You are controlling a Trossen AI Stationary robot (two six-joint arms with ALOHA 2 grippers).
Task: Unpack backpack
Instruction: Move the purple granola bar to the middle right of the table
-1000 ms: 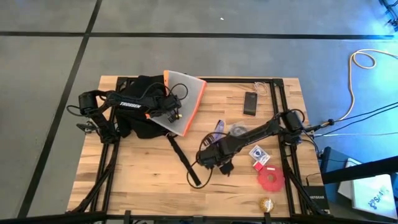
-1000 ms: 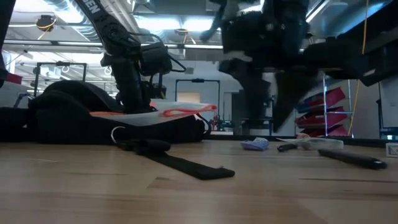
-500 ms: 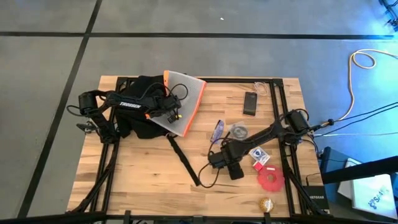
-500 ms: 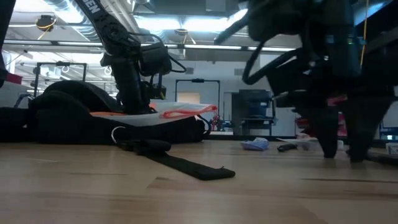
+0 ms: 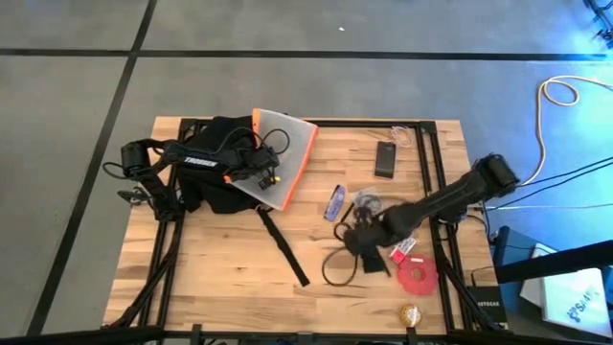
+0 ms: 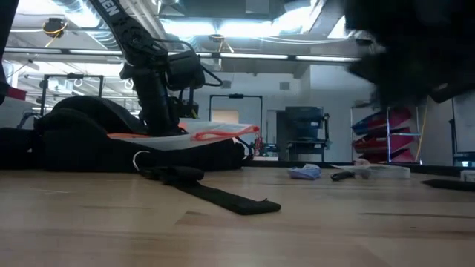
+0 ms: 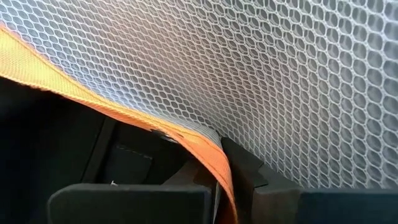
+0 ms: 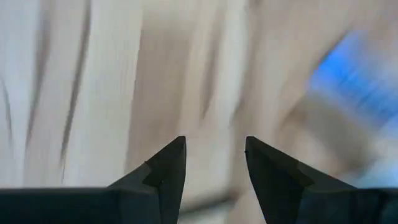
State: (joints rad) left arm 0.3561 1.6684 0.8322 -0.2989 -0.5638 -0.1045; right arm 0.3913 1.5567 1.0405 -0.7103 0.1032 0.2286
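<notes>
The backpack (image 5: 218,163) lies at the table's (image 5: 211,278) far left corner, one strap (image 5: 283,251) trailing out across the wood toward the middle. On top of it sits a white mesh pouch (image 5: 283,153) with an orange edge, partly overhanging the pack's right side.

The left claw (image 5: 261,172) is over the backpack, clenched on the pouch's orange edge; in the left wrist view the orange trim (image 7: 124,118) runs down between its dark fingers (image 7: 245,167), with white mesh (image 7: 261,74) filling the space beyond.

The right claw (image 5: 369,251) hangs over the table's right half, well apart from the backpack. It is released and empty: in the right wrist view its two fingertips (image 8: 168,163) stand apart with nothing between them, only blurred wood beyond.

Around the right claw lie small things: a purple packet (image 5: 333,202) just to its left and farther back, a card box (image 5: 404,249) just beside it on the right, and a red disc (image 5: 418,276) nearer the front edge. A phone (image 5: 385,159) rests well behind it, and a small gold ball (image 5: 410,313) sits at the front edge.
</notes>
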